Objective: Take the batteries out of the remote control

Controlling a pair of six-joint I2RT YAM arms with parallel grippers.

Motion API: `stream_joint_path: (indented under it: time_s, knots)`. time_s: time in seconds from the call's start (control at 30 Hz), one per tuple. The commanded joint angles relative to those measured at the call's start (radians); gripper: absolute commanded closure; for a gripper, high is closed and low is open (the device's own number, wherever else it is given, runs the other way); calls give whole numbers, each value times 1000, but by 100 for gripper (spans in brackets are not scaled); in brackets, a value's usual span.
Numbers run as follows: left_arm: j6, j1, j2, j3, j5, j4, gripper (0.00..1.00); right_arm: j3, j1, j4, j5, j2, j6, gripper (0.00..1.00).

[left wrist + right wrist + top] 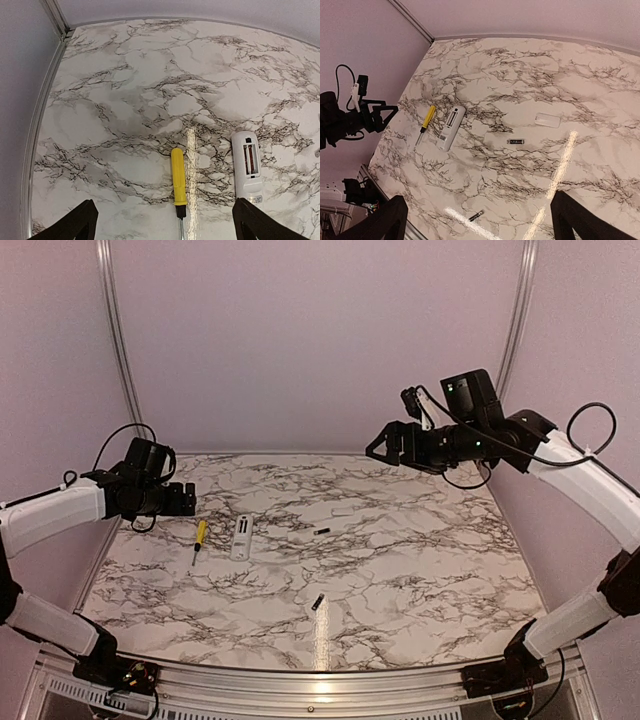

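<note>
Batteries (321, 531) number two, both tiny dark cylinders lying loose on the white, grey-veined marble counter (420, 580). One lies near the middle, and the second battery (318, 602) lies nearer the front edge, well apart from it. One slim white plastic remote control (241, 537) lies to their left with its recessed compartment facing up and uncovered. One yellow-handled screwdriver (200, 536) with a black collar lies just beside the remote, not touching it. One small translucent rectangular cover (548, 120) rests beyond the first battery, on the side away from the remote. Of the two arms, the left claw (188, 502) hangs near the screwdriver, spread wide and gripping nothing. The right claw (378, 447) hovers high over the rear right, equally wide and empty.
</note>
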Motion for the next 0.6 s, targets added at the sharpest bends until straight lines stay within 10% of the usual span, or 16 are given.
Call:
stream_joint_path:
  time_s: [0.0, 0.57]
  knots:
    - [59, 4, -93, 4, -66, 71, 1, 54, -8, 17, 53, 11, -40, 2]
    - [197, 5, -481, -63, -74, 167, 1, -17, -7, 161, 287, -91, -70, 2]
